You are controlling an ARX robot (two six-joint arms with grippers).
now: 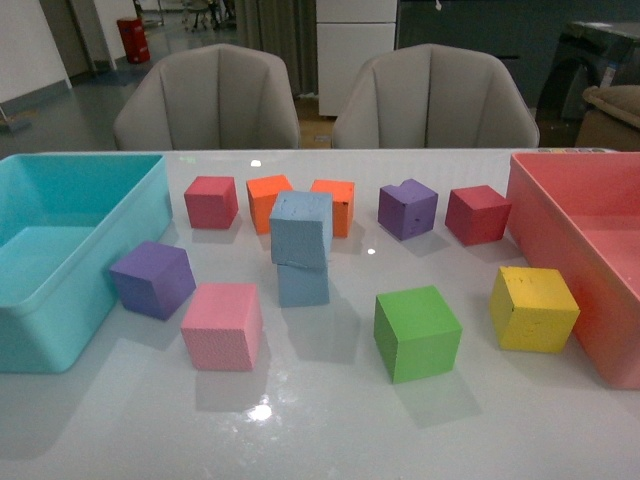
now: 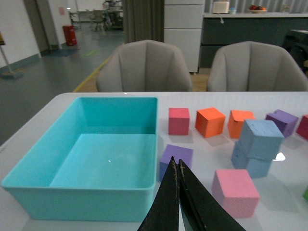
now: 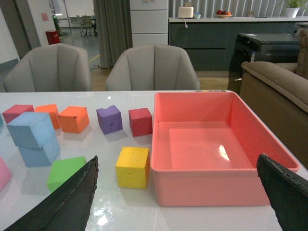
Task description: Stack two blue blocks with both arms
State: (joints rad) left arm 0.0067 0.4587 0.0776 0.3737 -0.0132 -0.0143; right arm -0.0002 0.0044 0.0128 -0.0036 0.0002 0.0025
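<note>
One pale blue block point(image 1: 301, 228) rests, slightly turned, on top of the other blue block point(image 1: 303, 285) near the table's middle. Neither arm shows in the front view. In the left wrist view the stacked blue blocks point(image 2: 260, 138) stand off to the side. My left gripper point(image 2: 175, 162) is shut with nothing in it, held level short of a purple cube point(image 2: 169, 155) beside the teal bin point(image 2: 79, 191). The right wrist view shows the blue stack point(image 3: 30, 129) far from my right gripper point(image 3: 177, 157). That gripper is wide open and empty short of the pink bin point(image 3: 211, 185).
The teal bin point(image 1: 140, 215) stands at the left and the pink bin point(image 1: 545, 235) at the right. Loose cubes surround the stack: purple point(image 1: 152, 279), pink point(image 1: 222, 326), green point(image 1: 416, 332), yellow point(image 1: 533, 308), and red, orange and purple ones behind. Two chairs stand beyond the far edge.
</note>
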